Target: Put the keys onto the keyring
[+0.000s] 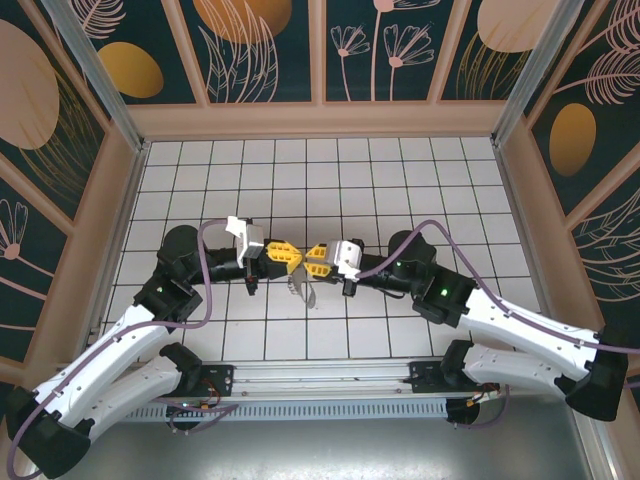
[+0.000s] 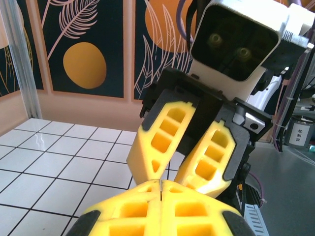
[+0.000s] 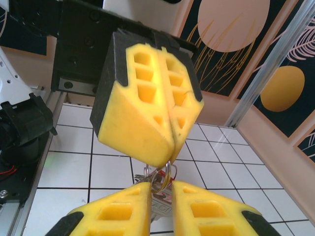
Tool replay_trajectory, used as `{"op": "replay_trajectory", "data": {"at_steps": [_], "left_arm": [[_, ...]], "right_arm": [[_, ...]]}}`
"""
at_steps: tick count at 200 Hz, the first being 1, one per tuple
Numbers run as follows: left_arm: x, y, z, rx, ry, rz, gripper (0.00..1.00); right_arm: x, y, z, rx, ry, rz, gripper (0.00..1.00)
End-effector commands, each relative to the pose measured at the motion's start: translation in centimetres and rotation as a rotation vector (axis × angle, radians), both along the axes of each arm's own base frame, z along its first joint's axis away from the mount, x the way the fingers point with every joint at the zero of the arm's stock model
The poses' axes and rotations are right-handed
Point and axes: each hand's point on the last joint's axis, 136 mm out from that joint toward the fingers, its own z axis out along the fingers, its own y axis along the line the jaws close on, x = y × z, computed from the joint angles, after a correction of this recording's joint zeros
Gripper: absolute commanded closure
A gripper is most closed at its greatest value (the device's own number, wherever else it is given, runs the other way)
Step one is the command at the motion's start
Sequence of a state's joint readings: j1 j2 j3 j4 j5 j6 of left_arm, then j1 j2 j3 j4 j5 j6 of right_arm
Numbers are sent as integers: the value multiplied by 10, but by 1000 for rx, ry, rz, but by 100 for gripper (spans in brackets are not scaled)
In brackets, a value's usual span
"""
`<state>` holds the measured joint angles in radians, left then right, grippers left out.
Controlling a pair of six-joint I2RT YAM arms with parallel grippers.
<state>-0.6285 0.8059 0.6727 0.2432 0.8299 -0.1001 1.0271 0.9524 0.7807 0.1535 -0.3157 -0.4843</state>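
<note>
Above the middle of the tiled floor, my left gripper (image 1: 296, 260) and right gripper (image 1: 310, 261) meet tip to tip. In the right wrist view the left gripper (image 3: 173, 153) is shut, and the thin silvery keyring (image 3: 169, 166) hangs from its fingertips. Silvery keys (image 3: 160, 206) and a small red piece (image 3: 170, 175) dangle from the ring. The right gripper (image 3: 161, 189) stands slightly open, with the ring and the key tops in the gap between its fingertips. From above, the keys (image 1: 300, 290) hang below both grippers. The left wrist view has the left gripper (image 2: 161, 184) shut and the right gripper (image 2: 170, 173) parted.
Beige walls (image 1: 118, 200) enclose the white tiled floor (image 1: 330, 180) on three sides. A metal rail (image 1: 320, 375) runs along the near edge between the arm bases. Purple cables (image 1: 205, 260) loop beside both arms.
</note>
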Motion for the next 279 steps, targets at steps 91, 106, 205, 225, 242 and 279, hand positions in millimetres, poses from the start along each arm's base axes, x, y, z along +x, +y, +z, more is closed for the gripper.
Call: {"op": "replay_trajectory", "data": {"at_steps": [91, 106, 205, 225, 242, 279], "left_arm": [[-8, 0, 11, -34, -38, -36, 100], [-7, 0, 12, -33, -40, -35, 100], [-5, -1, 6, -14, -29, -32, 100], [-3, 0, 4, 9, -24, -13, 100], [4, 1, -5, 78, -9, 25, 100], [19, 9, -22, 234, 3, 128, 79]], "right_arm": [[3, 3, 16, 65, 28, 27, 80], [3, 4, 17, 66, 32, 36, 80], [-2, 5, 22, 93, 37, 72, 98], [1, 4, 21, 75, 33, 53, 100], [8, 3, 18, 23, 31, 12, 100], [27, 0, -1, -147, 64, -83, 100]]}}
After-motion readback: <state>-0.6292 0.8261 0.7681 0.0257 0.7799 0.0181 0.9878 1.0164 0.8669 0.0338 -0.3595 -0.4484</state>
